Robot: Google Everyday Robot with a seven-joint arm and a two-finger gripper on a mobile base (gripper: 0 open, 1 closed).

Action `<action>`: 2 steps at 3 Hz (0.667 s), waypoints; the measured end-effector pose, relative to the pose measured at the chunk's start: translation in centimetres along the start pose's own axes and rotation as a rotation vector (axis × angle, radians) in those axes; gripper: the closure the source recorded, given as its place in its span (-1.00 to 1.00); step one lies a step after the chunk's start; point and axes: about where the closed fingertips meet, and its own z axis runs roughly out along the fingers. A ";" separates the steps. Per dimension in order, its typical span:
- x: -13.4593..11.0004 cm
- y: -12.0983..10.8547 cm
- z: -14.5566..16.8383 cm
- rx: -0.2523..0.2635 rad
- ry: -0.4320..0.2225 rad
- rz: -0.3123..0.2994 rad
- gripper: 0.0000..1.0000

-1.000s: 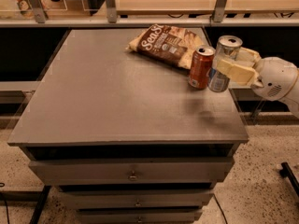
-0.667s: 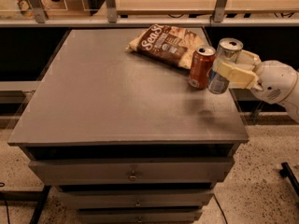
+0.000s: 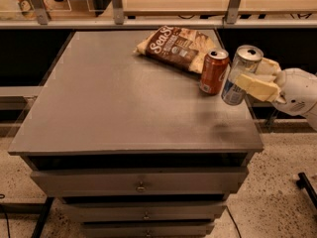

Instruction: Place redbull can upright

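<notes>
1. Since a second ago, the gripper (image 3: 246, 78) and the redbull can (image 3: 243, 62) have slid slightly toward 3 o'clock. This widens the gap to the soda can (image 3: 214, 71).
2. The gripper's smooth cream fingers (image 3: 257, 87) are clenched on the redbull can's middle, one in front and one behind. The rounded white wrist reaches in from the 3 o'clock side.
3. The redbull can is a slim, shiny silver cylinder with a blue panel low on its side and a flat silver lid. It is tilted, with its top leaning toward 1 o'clock. It is held at about 3 o'clock over the table (image 3: 124, 98), near the right edge. Its base is clear of the surface.
4. The soda can is wider and orange-red with a silver top. It stands upright just beside the redbull can, at that can's 9 o'clock.
5. A crinkled brown snack bag (image 3: 178, 46) lies flat at the table's 1 o'clock, behind the soda can.
6. The table top is matte grey and smooth.
7. Below it are stacked grey drawers (image 3: 138, 181) with small metal knobs. They are shut, so their contents are hidden.
</notes>
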 end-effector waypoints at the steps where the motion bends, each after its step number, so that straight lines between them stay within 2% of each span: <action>1: -0.3 1.3 -0.5 -0.028 -0.004 0.004 1.00; 2: -0.9 2.9 -1.1 -0.040 -0.009 0.018 1.00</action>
